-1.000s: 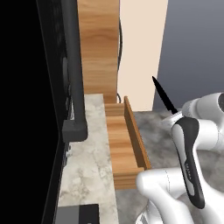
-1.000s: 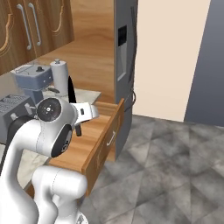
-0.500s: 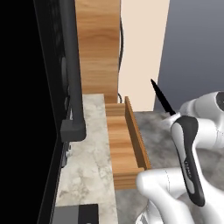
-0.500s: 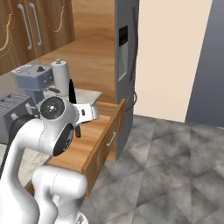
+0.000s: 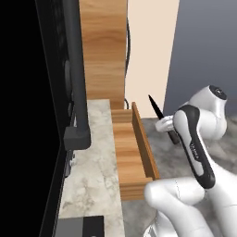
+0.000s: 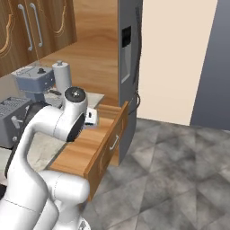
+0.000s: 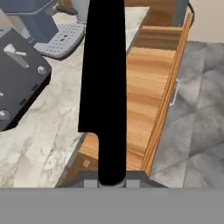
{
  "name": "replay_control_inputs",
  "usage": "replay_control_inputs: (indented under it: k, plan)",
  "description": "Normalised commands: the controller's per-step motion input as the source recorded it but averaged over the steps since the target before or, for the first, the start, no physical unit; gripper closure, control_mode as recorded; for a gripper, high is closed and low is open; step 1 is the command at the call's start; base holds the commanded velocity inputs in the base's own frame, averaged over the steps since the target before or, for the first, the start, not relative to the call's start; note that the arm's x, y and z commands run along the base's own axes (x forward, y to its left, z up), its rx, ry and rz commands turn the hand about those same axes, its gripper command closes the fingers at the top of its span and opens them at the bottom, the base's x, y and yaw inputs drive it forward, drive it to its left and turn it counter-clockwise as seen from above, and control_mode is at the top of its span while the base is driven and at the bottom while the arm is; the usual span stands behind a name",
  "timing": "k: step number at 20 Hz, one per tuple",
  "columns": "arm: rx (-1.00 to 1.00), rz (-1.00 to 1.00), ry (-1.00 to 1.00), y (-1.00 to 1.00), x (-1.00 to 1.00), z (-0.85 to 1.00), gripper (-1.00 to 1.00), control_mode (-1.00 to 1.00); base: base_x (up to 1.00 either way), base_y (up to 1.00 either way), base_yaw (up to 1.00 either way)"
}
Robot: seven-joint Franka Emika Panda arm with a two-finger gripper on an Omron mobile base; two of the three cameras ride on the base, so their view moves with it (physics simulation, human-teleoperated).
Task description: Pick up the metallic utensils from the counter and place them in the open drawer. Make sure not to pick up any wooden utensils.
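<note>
**Knife in the gripper, beside the open drawer**

You have the knife (image 7: 107,87) clamped in the gripper (image 7: 111,180), whose jaws are nearly closed on the black handle. In the hand view the dark blade runs straight up the middle of the picture, crossing the desk (image 7: 57,118) edge and the left side of the drawer (image 7: 148,92). In the left base view the knife (image 5: 156,107) points up and away from the gripper (image 5: 169,126), held in the air just right of the drawer (image 5: 134,152) front, over the grey floor (image 5: 185,134).

Your drawer stands pulled out from the desk (image 5: 92,171), its light wood inside bare as far as you can see. In the right base view the drawer (image 6: 96,143) shows its metal handle (image 6: 114,143) on the front, and the arm bends over the near part of it; the gripper there is mostly hidden behind the arm's joint.

On the desk to the left of the drawer you can see a coffee machine (image 7: 41,22) and a dark toaster (image 7: 19,74).
</note>
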Motion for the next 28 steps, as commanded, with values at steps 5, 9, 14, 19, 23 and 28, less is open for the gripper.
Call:
replay_control_inputs:
  k: [5,9,14,19,23,28]
  plan:
    - [0.47,-0.01,0.21,0.05,0.45,-0.56,1.0,-1.0,0.0,0.0,0.0]
    - [0.28,-0.01,0.08,0.12,0.58,-0.66,1.0,-1.0,0.0,0.0,0.0]
    - [0.0,0.0,0.02,0.08,0.75,-0.5,1.0,-1.0,0.0,0.0,0.0]
    - [0.01,0.0,0.12,0.0,0.75,-0.51,1.0,-1.0,0.0,0.0,0.0]
    - [0.02,0.0,0.18,0.0,0.77,-0.53,1.0,-1.0,0.0,0.0,0.0]
    - [0.02,0.0,0.11,0.0,0.67,-0.46,1.0,-1.0,0.0,0.0,0.0]
